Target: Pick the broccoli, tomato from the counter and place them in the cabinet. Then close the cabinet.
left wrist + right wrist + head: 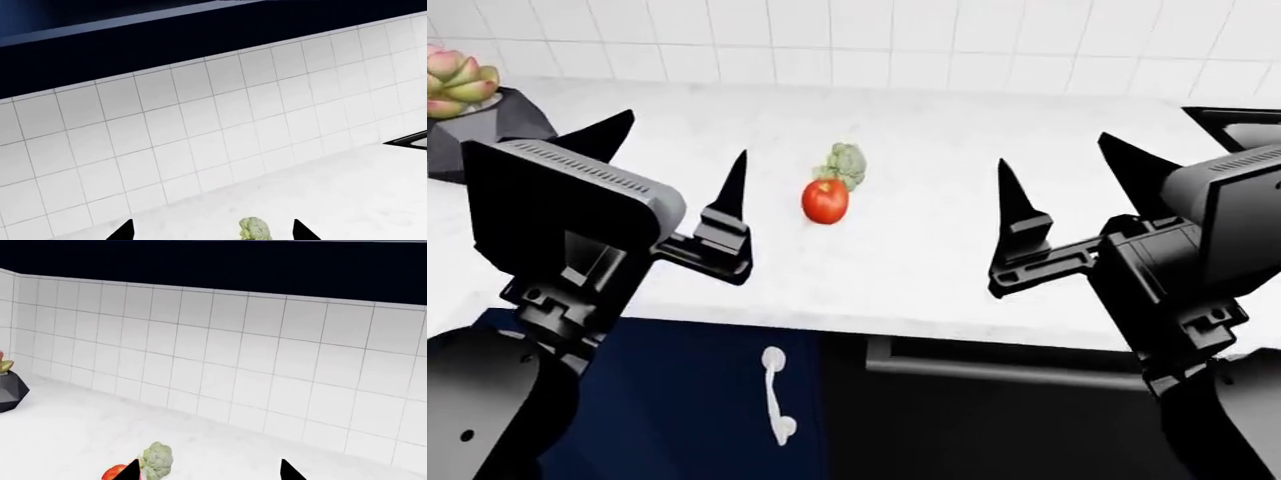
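The red tomato (825,201) lies mid-counter, with the pale-green broccoli (846,163) touching it just behind. Both rest on the white marble counter (934,250). My left gripper (677,148) hovers open to the left of them and nearer to me, holding nothing. My right gripper (1058,160) hovers open to their right, also holding nothing. In the left wrist view the broccoli (255,230) shows beyond the open left gripper (213,232). The right wrist view has the broccoli (157,459) and tomato (115,472) by one tip of the right gripper (208,471). A navy cabinet door (667,400) under the counter looks shut.
A succulent in a black faceted pot (481,110) stands at the counter's far left. A dark-rimmed fixture (1234,125) sits at the far right. White tiled wall (894,40) backs the counter; a dark upper cabinet (233,265) hangs above it. A white handle (777,395) is on the navy door.
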Tool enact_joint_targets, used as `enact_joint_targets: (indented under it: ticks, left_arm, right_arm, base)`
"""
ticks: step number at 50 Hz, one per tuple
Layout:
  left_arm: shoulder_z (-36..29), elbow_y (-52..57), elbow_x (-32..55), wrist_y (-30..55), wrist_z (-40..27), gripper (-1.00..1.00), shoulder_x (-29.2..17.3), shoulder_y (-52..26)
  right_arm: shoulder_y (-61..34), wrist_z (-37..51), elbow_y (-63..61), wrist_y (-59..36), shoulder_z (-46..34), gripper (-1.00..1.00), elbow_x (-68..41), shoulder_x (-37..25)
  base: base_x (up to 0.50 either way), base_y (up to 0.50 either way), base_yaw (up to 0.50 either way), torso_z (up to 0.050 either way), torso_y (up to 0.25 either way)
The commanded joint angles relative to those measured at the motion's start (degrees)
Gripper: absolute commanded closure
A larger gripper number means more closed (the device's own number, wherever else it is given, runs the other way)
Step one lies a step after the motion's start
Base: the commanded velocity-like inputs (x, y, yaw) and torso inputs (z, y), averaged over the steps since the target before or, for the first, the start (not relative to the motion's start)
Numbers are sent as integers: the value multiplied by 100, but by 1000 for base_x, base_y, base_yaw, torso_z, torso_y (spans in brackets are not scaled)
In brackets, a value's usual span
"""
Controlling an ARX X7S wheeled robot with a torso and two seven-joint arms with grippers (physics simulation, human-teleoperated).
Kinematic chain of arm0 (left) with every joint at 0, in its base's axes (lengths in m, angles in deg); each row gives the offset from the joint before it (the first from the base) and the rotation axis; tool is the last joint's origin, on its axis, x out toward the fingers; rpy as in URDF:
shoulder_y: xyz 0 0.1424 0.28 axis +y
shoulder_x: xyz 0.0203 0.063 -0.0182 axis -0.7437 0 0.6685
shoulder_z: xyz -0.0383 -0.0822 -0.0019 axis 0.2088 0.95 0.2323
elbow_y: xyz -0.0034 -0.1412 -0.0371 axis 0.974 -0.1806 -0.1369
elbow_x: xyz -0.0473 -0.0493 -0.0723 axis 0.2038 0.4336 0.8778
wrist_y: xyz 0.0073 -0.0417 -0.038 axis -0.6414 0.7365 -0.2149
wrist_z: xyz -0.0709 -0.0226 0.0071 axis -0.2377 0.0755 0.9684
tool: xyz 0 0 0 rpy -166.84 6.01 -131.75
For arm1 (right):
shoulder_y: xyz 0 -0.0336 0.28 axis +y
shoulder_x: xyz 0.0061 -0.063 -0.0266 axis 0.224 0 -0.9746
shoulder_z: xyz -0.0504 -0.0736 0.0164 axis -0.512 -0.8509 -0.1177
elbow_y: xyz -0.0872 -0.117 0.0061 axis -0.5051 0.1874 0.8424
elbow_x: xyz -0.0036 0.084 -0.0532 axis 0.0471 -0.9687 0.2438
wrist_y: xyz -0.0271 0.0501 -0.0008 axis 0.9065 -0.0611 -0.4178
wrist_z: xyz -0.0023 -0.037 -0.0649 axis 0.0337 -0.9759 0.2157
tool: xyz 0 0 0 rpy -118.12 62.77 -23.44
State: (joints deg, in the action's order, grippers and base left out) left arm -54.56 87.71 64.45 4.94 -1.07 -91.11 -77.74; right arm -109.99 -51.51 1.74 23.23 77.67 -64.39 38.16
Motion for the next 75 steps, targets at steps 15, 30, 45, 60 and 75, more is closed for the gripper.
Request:
enact_joint_targets:
  ticks: [15,30,45,60,75]
  left_arm:
    - [-236,1,102,778,-114,-100,-185,-791]
    - [-131,134,292,1119,-138,-100,-115,-1094]
    - [-262,114,326,1139,-150,-100,-196,-1158]
    - [-748,149,843,1733,442,-100,-614,-1588]
    - [-756,-379,1450,2308,1143,-100,-831,-2476]
  right_arm:
    - [-972,146,-431,-1290,512,-100,-769,-154]
    - [-1434,293,-493,-1885,740,-100,-1184,-99]
    - [-1599,447,-517,-2031,730,-100,-1422,-149]
    - [-1774,558,-452,-2268,764,-100,-1829,-292]
    - [-1476,655,-288,-1709,257,-100,-1637,-492]
  base:
    - [296,105,0,0,0]
    - [278,165,0,0,0]
    - [110,275,0,0,0]
    - [45,36,0,0,1]
    - [27,2,0,0,0]
